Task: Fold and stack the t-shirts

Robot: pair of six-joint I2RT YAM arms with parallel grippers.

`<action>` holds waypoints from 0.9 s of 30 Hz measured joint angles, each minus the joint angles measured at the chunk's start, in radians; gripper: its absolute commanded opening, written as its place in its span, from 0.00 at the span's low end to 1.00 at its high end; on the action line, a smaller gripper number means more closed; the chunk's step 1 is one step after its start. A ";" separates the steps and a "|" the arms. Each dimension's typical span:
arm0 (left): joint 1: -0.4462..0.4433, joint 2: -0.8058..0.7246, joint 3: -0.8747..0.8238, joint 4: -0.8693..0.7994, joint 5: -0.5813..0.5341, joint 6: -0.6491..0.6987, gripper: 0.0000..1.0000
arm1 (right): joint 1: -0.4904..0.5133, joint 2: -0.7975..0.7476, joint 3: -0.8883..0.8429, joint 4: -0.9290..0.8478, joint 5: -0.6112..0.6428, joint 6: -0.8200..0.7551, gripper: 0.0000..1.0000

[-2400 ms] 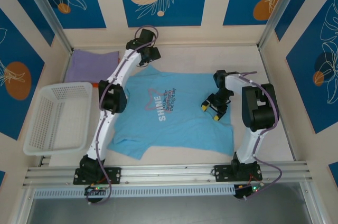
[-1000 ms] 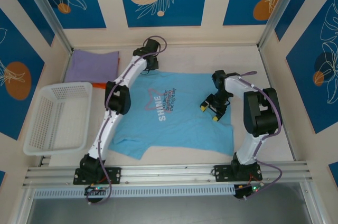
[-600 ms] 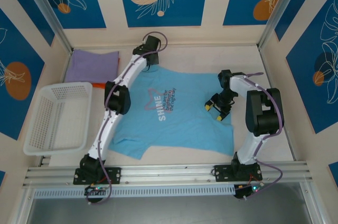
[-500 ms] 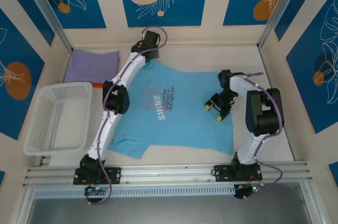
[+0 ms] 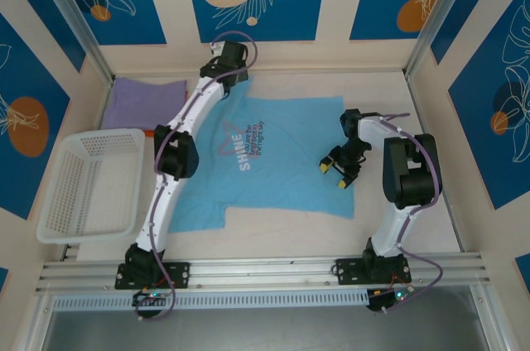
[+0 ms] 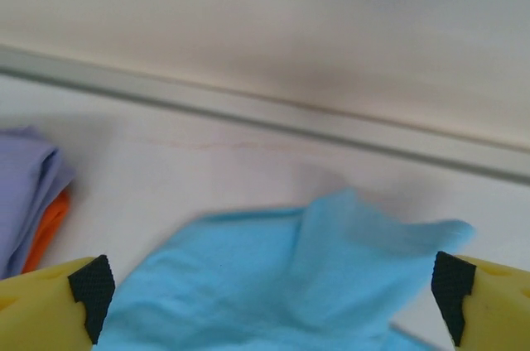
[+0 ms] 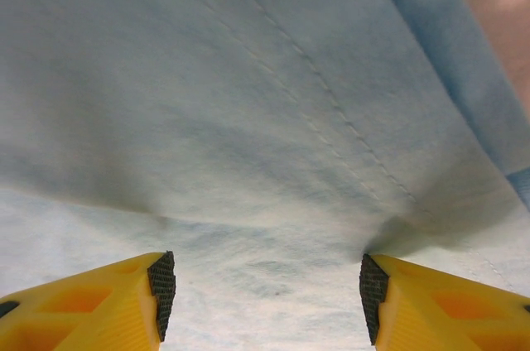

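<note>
The sky-blue t-shirt [image 5: 273,177] lies spread chest-up in the middle of the table, lettering visible. A lavender t-shirt [image 5: 145,101] sits folded at the back left. My left gripper [image 5: 230,69] hangs open over the blue shirt's back-left sleeve by the back wall. In the left wrist view that gripper [image 6: 271,285] stands wide, the sleeve [image 6: 331,268] lying loose between and below its fingers. My right gripper [image 5: 334,174] is open, low on the shirt's right side. In the right wrist view its pads [image 7: 161,293] straddle flat blue cloth [image 7: 248,119], gripping nothing.
A white mesh basket [image 5: 91,185] stands at the left edge. An orange item [image 5: 154,132] peeks out from under the lavender shirt, also seen beside it as orange cloth [image 6: 45,231]. The back wall [image 6: 331,36] is close ahead of the left gripper.
The left gripper pulled the blue shirt toward the back left, then opened and let go of its sleeve. The right gripper stayed open, shifting slightly on the shirt.
</note>
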 measured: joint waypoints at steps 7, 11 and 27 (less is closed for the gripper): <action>0.013 -0.168 -0.296 -0.121 0.009 -0.102 0.98 | -0.035 0.019 0.040 -0.023 0.008 0.012 0.64; 0.018 -0.332 -0.552 -0.124 0.086 -0.141 0.84 | -0.078 0.029 0.033 -0.022 0.003 0.042 0.63; 0.025 -0.502 -1.041 -0.091 0.360 -0.200 0.74 | -0.275 0.026 -0.046 -0.006 -0.079 0.117 0.62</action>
